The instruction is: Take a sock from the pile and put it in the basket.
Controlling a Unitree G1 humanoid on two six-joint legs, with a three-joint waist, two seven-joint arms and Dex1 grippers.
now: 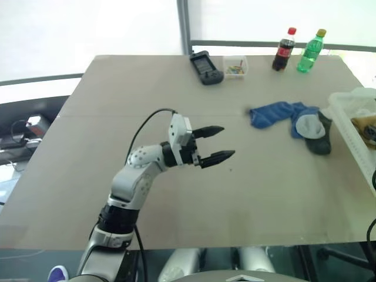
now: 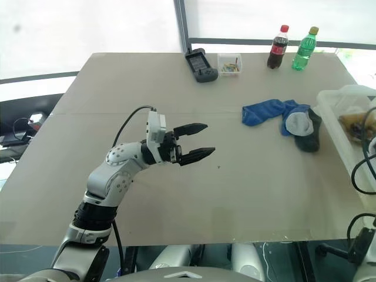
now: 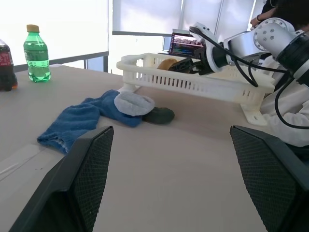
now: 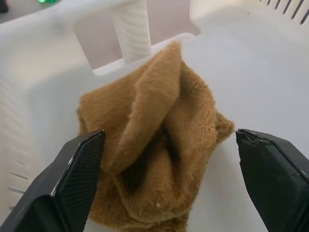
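Observation:
The pile lies on the table's right side: a blue sock (image 1: 273, 113) and a dark grey sock (image 1: 312, 133) with a light grey patch. Just to its right stands the whitish basket (image 1: 348, 115). A mustard-yellow sock (image 4: 159, 145) lies crumpled on the basket's floor. My right gripper (image 4: 169, 135) hangs over it inside the basket, open, its fingers wide on either side of the sock. The left wrist view shows that gripper (image 3: 189, 64) above the basket's rim (image 3: 193, 82). My left gripper (image 1: 228, 141) hovers open over the table's middle, pointing toward the pile, with nothing in it.
At the table's far edge stand a cola bottle (image 1: 284, 49) and a green bottle (image 1: 310, 51). A small clear box (image 1: 235, 66) of coloured bits and a black device (image 1: 205, 67) sit to their left. The tan table (image 1: 117, 117) stretches bare on the left.

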